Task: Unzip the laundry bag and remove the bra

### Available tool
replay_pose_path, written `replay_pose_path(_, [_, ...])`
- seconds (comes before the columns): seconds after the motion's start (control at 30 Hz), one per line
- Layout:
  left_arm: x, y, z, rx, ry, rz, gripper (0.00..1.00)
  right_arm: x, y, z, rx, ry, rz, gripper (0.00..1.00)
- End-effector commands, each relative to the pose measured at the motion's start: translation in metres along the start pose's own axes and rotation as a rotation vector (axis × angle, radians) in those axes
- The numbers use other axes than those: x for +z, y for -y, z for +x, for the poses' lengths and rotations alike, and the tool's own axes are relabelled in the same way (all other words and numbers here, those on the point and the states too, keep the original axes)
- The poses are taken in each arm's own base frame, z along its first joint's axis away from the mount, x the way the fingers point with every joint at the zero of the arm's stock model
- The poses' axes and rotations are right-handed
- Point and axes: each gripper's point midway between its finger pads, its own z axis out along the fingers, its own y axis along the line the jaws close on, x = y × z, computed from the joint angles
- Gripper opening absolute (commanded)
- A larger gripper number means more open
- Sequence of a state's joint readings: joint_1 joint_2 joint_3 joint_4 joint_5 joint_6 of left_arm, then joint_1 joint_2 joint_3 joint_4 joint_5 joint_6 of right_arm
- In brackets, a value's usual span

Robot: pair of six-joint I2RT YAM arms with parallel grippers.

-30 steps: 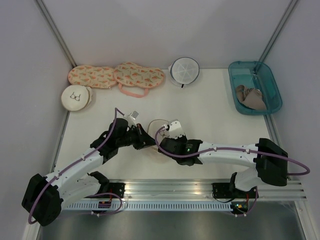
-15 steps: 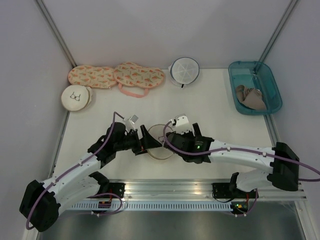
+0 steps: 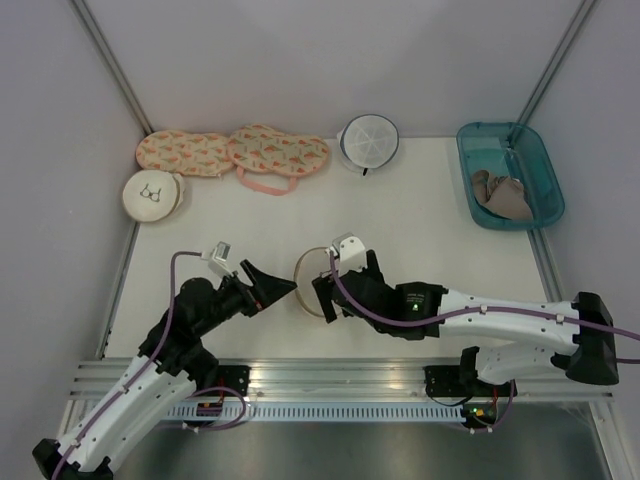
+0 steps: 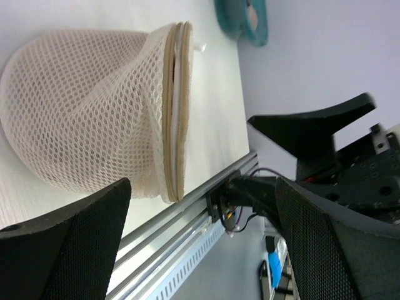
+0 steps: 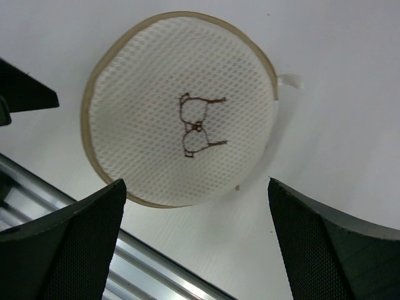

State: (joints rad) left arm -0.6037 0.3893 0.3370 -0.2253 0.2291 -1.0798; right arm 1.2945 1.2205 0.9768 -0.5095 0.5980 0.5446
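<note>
While both grippers [image 4: 203, 181] [image 5: 194, 187] gape, the laundry bag [image 5: 181, 112] (seemingly zipped) lies free

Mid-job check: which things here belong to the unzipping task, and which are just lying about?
Job: laundry bag, centre; left end effector, open; right end effector, open. The bra is not visible.
Lying about: second cream bag, back left; peach pouches; white mesh bag; teal bin holding tan bra.

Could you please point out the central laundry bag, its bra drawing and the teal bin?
laundry bag [image 4: 87, 115]: left wrist, mesh dome.
bra drawing [image 5: 199, 127]: right wrist, centre.
teal bin [image 3: 495, 152]: top external, bare floor.
</note>
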Motion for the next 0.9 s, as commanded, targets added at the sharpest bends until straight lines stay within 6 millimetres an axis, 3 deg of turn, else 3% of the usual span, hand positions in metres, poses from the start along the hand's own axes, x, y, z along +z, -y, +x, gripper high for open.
replay_pose_path(0.0, [-0.009, -0.015, -0.016, -0.066, 0.128, -0.070, 0.99, -0.001, -0.042, -0.026, 0.015, 0.058, -0.117, 0.98])
replay_pose_path(0.2, [-0.028, -0.018, -0.019, -0.097, 0.179, -0.070, 0.99, 0.012, -0.066, -0.046, 0.076, 0.097, -0.110, 0.98])
replay_pose_path(0.23, [-0.031, -0.016, -0.019, -0.099, 0.186, -0.059, 0.99, 0.012, -0.067, -0.058, 0.098, 0.122, -0.086, 0.93])
replay_pose_path(0.3, [-0.034, -0.018, -0.017, -0.101, 0.185, -0.064, 0.99, 0.022, -0.065, -0.054, 0.090, 0.104, -0.026, 0.87])
replay_pose_path(0.33, [-0.036, -0.019, -0.018, -0.103, 0.192, -0.068, 0.99, 0.022, -0.065, -0.064, 0.117, 0.126, -0.001, 0.82])
replay_pose_path(0.5, [-0.049, -0.017, -0.018, -0.106, 0.207, -0.068, 0.99, 0.040, -0.067, -0.057, 0.101, 0.096, 0.069, 0.75])
replay_pose_path(0.6, [-0.055, -0.013, -0.020, -0.106, 0.216, -0.064, 0.99, 0.046, -0.067, -0.054, 0.107, 0.086, 0.103, 0.67])
replay_pose_path(0.7, [-0.063, -0.008, -0.020, -0.101, 0.225, -0.043, 0.99, 0.050, -0.066, -0.050, 0.114, 0.079, 0.123, 0.49])
replay_pose_path(0.73, [-0.065, -0.010, -0.025, -0.102, 0.251, -0.053, 0.99, 0.050, -0.066, -0.050, 0.122, 0.081, 0.127, 0.37])
replay_pose_path(0.87, [-0.067, -0.011, -0.025, -0.101, 0.253, -0.059, 0.99, 0.052, -0.065, -0.045, 0.118, 0.070, 0.138, 0.31])
